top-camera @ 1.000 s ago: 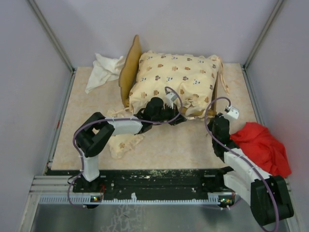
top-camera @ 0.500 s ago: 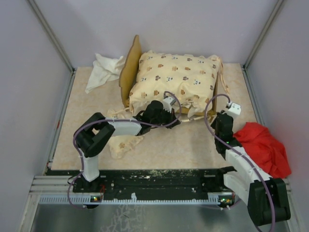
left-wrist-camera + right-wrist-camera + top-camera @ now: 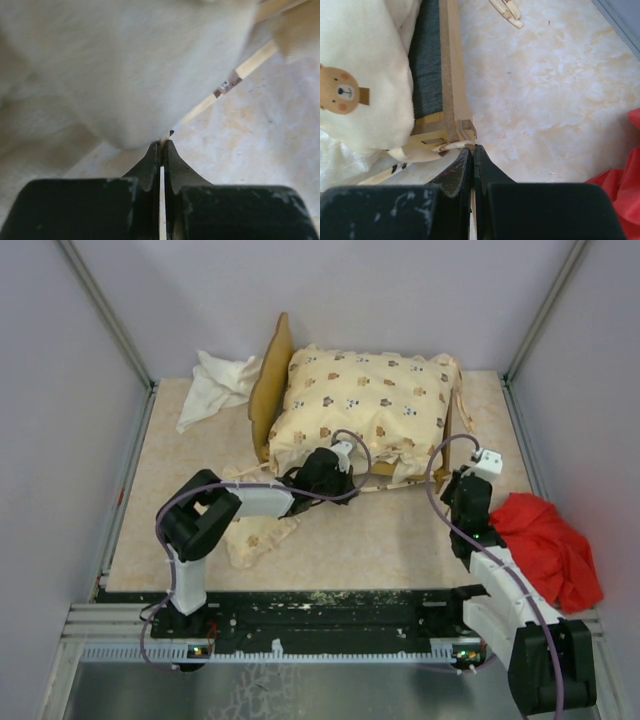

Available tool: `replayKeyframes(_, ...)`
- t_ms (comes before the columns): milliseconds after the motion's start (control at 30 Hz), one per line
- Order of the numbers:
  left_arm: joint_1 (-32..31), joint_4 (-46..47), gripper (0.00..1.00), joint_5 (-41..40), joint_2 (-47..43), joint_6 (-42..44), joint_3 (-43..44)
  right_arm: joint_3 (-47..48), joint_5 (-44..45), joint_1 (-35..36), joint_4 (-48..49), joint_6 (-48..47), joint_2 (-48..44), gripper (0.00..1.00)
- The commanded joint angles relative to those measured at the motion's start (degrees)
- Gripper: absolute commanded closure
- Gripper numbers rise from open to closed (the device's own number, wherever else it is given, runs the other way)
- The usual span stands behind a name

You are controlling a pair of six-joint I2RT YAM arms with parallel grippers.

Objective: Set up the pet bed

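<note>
Both grippers are closed, fingers pressed together with only a hairline slit between them. I cannot tell whether either pinches anything.

From where I stand, the left gripper (image 3: 161, 145) has its tips right under the bulging edge of the cream animal-print cushion (image 3: 125, 70), which hangs just above and ahead of it. A pale cloth tie runs off ahead to its right.

The right gripper (image 3: 472, 149) points at a corner of the bed frame, its tips at a thin cream loop (image 3: 454, 146) there. Ahead and to its left, the cushion lies on the dark grey base (image 3: 427, 60) inside the rail.

The wavy headboard (image 3: 268, 380) stands upright beyond the left gripper, against the cushion's left side. The small matching pillow (image 3: 258, 537) lies on the table (image 3: 400, 540) behind that gripper, beside its forearm.

A red cloth (image 3: 545, 545) sits just right of the right gripper. A white cloth (image 3: 212, 385) lies far ahead-left, past the headboard.
</note>
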Motion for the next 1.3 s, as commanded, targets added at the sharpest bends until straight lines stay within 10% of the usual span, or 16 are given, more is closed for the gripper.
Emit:
replayKeyframes(0, 1.1, -4.8, 1.0, -4.4, 1.6, -0.9, 1.3, 1.0, -0.1, -0.9, 8.9, -1.2, -2.1, 1.0)
replayKeyframes(867, 2.1, -7.3, 1.0, -6.3, -0.4, -5.1, -2.5, 5.7, 4.1, -2.3, -1.5, 2.8, -0.2, 1.0)
replayKeyframes(1033, 1.3, -8.6, 0.66, -1.3, -7.6, -5.5, -3.2, 13.1, 1.6, -2.3, -17.3, 10.0, -0.1, 0.74)
replayKeyframes(1267, 0.9, -10.5, 0.53, -1.1, -14.5, -5.9, -3.2, 11.2, -6.7, 0.7, -20.2, 21.9, -7.4, 0.63)
